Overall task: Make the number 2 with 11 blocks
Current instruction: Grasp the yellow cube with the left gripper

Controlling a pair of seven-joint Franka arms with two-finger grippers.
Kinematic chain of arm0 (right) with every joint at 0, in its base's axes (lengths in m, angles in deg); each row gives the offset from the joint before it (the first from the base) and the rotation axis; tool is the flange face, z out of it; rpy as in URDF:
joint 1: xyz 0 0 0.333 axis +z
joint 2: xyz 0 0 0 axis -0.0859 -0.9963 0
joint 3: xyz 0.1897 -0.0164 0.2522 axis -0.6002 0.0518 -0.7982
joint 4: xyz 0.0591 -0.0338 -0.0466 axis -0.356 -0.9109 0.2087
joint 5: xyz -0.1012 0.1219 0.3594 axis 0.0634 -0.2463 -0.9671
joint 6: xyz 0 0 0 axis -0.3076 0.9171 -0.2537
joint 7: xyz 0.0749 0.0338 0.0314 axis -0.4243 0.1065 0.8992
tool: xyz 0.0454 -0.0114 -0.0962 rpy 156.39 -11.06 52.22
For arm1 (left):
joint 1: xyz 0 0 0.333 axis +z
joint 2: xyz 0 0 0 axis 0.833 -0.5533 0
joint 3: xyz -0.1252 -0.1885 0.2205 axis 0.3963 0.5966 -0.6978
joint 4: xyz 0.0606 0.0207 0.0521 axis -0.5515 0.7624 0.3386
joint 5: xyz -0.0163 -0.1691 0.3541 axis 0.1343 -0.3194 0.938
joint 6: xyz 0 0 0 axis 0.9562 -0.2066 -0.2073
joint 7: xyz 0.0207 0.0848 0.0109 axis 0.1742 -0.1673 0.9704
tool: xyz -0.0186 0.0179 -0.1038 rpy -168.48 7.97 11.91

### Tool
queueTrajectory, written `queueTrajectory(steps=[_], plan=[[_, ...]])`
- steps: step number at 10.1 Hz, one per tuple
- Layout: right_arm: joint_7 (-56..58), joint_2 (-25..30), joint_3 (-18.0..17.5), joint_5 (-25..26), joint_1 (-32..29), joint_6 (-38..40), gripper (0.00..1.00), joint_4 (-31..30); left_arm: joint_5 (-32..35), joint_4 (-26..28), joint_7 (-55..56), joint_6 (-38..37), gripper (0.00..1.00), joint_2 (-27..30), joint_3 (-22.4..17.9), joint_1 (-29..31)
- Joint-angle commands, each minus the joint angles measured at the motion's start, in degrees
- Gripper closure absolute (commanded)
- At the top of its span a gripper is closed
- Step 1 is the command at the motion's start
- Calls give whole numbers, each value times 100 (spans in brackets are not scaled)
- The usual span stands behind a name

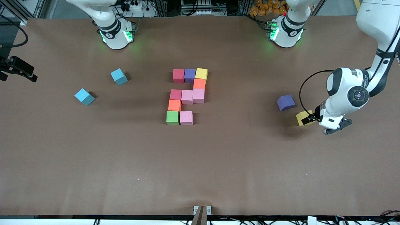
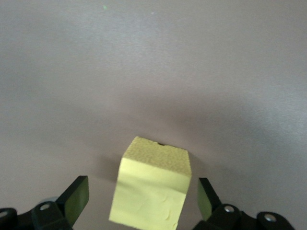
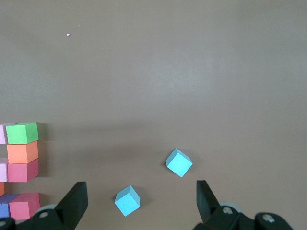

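Note:
Several blocks stand joined at the table's middle: red [image 1: 178,76], purple [image 1: 189,75], yellow [image 1: 201,74], orange [image 1: 199,83], red [image 1: 175,94], two pink [image 1: 187,97] [image 1: 198,95], orange [image 1: 174,105], green [image 1: 172,117], pink [image 1: 186,117]. A loose yellow block [image 1: 302,118] lies toward the left arm's end. My left gripper [image 1: 322,122] hangs over it, open. In the left wrist view the yellow block [image 2: 151,191] sits between the fingers [image 2: 76,194], untouched. My right gripper [image 3: 141,196] is open and empty, high over the table, at the left edge of the front view.
A loose purple block [image 1: 285,102] lies beside the yellow one, farther from the front camera. Two light-blue cubes [image 1: 119,76] [image 1: 84,97] lie toward the right arm's end; they also show in the right wrist view [image 3: 179,162] [image 3: 127,200].

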Motion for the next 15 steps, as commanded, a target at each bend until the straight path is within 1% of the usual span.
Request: queueTrajectory(steps=[1,3,4,6,7,8,9,10,11,13,14,15], plan=[[-23,-56,-13,-50,-74,49,0,142,108,64,-82,227,0,-89,75,73],[-23,-47,-13,-23,-65,58,0,194,108,81,-257,262,0,-212,75,73],[38,-39,5,-41,-195,110,0,203,108,125,-363,271,0,-230,67,82],[-13,-38,-21,-50,-206,102,0,203,108,134,-521,262,0,-221,66,91],[30,-30,-22,-50,-205,119,0,203,108,143,-557,236,37,-204,66,91],[48,-30,-22,-41,-214,137,0,203,108,143,-653,192,59,-177,66,91],[30,-30,-13,-41,-223,145,0,203,108,117,-793,53,67,-142,66,91],[-5,-38,-21,-58,-206,93,0,203,108,73,-821,-175,73,-55,66,91],[-22,-47,-30,-50,-179,84,0,203,99,46,-725,-299,80,16,75,74],[4,-38,-22,-50,-205,84,0,203,47,-172,-401,-422,81,60,101,21],[-22,-47,-30,-50,-179,75,0,203,20,-504,97,-484,80,-1,284,-101],[-23,-47,-30,-50,-179,75,0,203,28,-777,581,-737,80,-71,321,-303]])
